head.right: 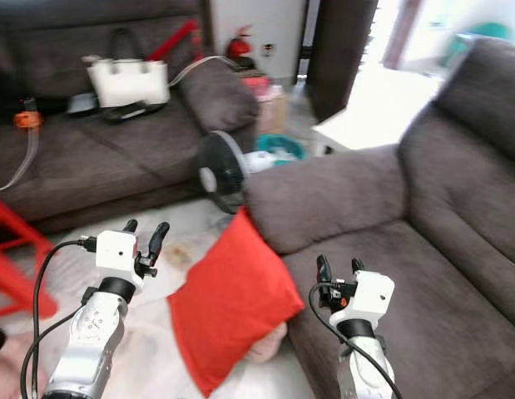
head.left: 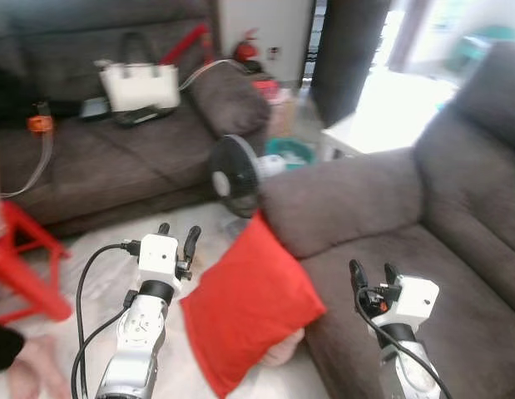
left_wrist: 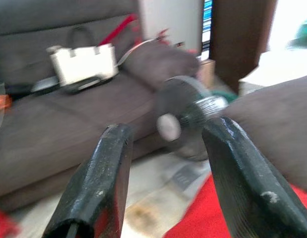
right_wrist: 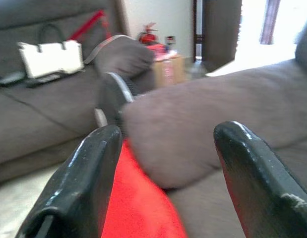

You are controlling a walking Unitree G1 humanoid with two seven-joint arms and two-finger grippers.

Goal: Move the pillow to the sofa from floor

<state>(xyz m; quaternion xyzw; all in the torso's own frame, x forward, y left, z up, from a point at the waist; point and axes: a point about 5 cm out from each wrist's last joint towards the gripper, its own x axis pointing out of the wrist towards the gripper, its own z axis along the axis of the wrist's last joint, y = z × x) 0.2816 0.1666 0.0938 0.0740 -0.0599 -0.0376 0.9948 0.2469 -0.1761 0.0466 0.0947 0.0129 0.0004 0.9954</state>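
A red pillow stands tilted on the floor, leaning against the front of the dark grey sofa beside its armrest. My left gripper is open, raised just left of the pillow's upper edge with nothing between its fingers. My right gripper is open too, held above the sofa seat right of the pillow. The left wrist view shows the pillow's red corner beyond the fingers; the right wrist view shows the pillow under the armrest.
A black floor fan stands behind the pillow by the armrest. A second sofa at the back left carries a white bag. A red stool is at the left. Pale floor lies under my left arm.
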